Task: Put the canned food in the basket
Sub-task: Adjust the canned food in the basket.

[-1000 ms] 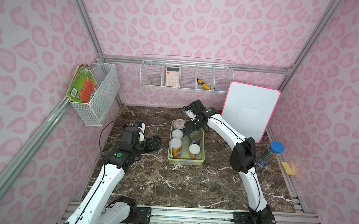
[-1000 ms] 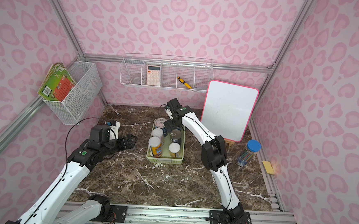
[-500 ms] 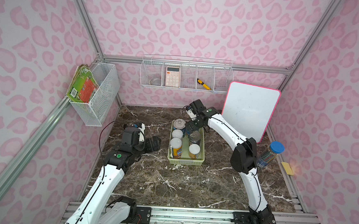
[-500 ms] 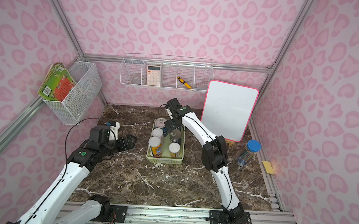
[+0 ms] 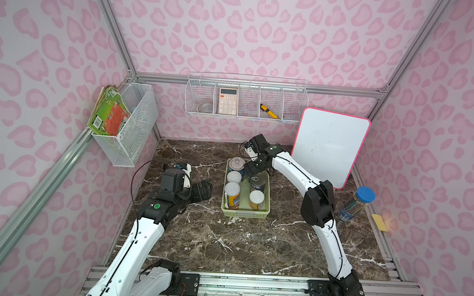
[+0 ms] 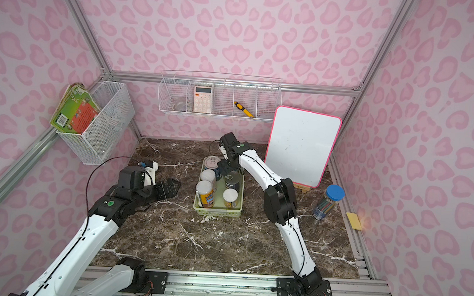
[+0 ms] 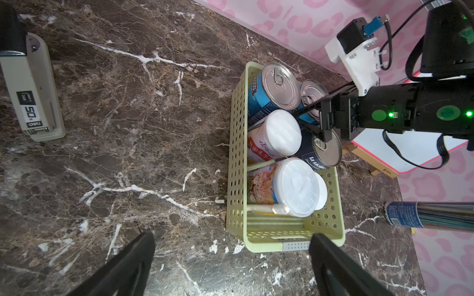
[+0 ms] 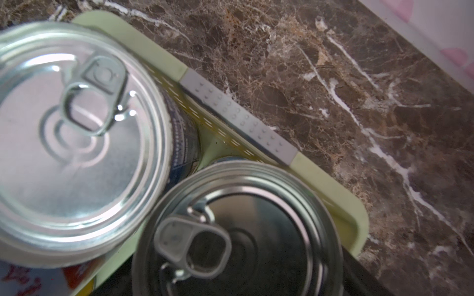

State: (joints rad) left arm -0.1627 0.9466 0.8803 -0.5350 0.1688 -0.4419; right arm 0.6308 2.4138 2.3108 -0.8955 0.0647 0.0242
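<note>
At mid-counter [image 5: 224, 238] sits the basket [image 5: 244, 213], and all six cans [image 7: 279, 87] stand upright inside it, three silver-topped and three white-lidded, packed close together. Right hand [image 5: 252, 170] hangs low over the basket's far end, above a silver-topped can [image 8: 238, 230] in the corner by the handle slot; whether it grips that can I cannot tell. Left hand [image 7: 232, 237] hovers beside the basket, apart from it, fingers spread wide and holding nothing.

White-shelled left arm [image 5: 137, 241] and right arm [image 5: 332, 244]: black joint housings, green dots, black cables, black bases bolted on silver aluminium rail [image 5: 250, 286].
</note>
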